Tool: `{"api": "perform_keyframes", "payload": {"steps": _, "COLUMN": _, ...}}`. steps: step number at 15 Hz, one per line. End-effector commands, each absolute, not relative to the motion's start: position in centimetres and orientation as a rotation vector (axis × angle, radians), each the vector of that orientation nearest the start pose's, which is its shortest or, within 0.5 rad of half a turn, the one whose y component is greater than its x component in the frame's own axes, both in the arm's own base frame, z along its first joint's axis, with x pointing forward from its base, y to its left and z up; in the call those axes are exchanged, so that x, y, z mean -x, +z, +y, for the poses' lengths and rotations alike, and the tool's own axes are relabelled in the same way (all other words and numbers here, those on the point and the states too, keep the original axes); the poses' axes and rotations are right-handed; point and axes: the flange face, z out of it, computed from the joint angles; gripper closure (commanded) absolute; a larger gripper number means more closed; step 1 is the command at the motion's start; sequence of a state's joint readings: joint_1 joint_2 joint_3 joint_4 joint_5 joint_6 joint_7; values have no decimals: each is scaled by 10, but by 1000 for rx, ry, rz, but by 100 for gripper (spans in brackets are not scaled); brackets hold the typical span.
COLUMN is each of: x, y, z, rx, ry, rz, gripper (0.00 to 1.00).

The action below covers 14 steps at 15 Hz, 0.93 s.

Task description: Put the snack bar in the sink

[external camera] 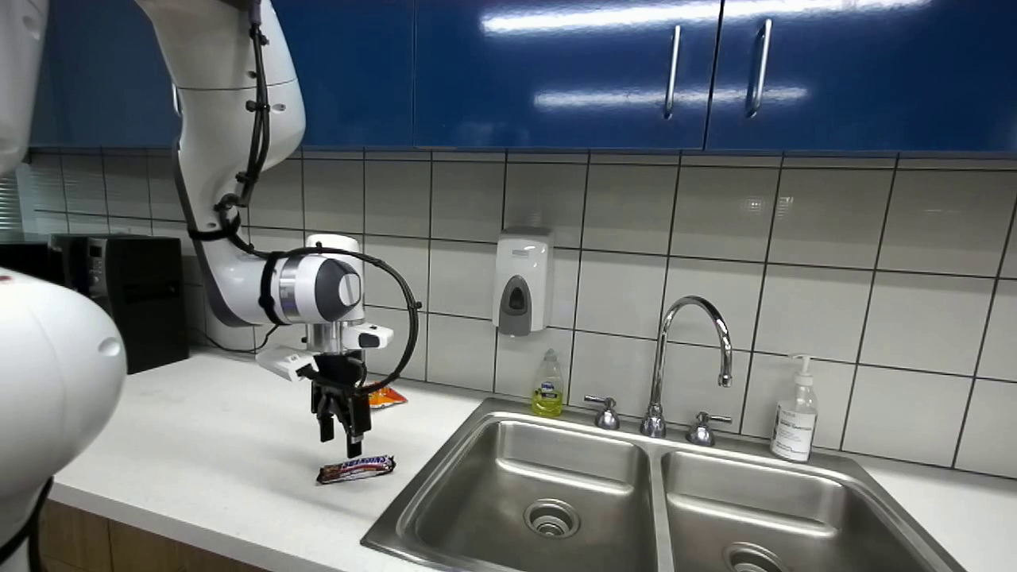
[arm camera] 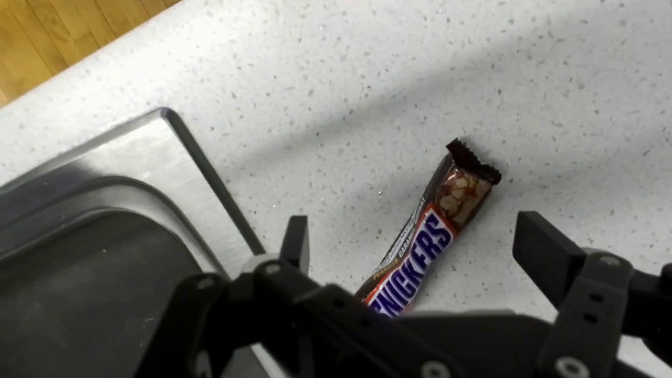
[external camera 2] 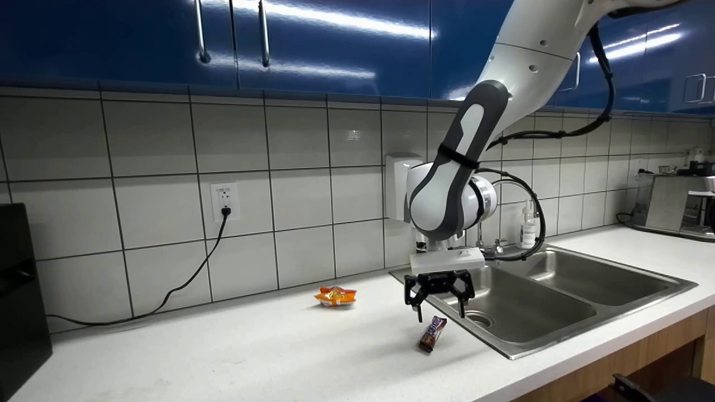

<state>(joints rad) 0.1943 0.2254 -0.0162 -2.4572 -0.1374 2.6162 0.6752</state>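
The snack bar, a Snickers in a brown wrapper, lies flat on the white counter just outside the sink. It shows in both exterior views [external camera: 356,469] [external camera 2: 431,336] and in the wrist view [arm camera: 420,247]. My gripper [external camera: 340,443] [external camera 2: 441,317] is open and points down above the bar, apart from it. In the wrist view the bar runs diagonally between the spread fingers [arm camera: 412,239], and its lower end is hidden behind the gripper. The steel double sink [external camera: 429,477] [external camera 2: 511,349] is beside the bar; its rim corner [arm camera: 170,152] shows in the wrist view.
An orange snack bag [external camera: 387,396] [external camera 2: 335,296] lies near the tiled wall. A faucet [external camera: 659,357], a dish soap bottle [external camera: 548,389] and a pump bottle [external camera: 795,417] stand behind the sink. A black machine [external camera: 135,294] [external camera 2: 22,290] stands at the counter's end.
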Motion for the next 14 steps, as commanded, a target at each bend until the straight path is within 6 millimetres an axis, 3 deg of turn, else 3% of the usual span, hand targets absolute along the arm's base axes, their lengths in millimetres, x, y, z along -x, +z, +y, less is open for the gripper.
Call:
{"api": "perform_keyframes", "payload": {"steps": 1, "x": -474, "y": 203, "z": 93, "rx": 3131, "ry": 41, "rz": 824, "gripper": 0}}
{"api": "perform_keyframes", "payload": {"steps": 8, "x": -481, "y": 198, "z": 96, "rx": 3024, "ry": 7, "rz": 1123, "gripper": 0}}
{"api": "perform_keyframes", "payload": {"steps": 14, "x": -491, "y": 187, "z": 97, "rx": 2969, "ry": -25, "rz": 1249, "gripper": 0}}
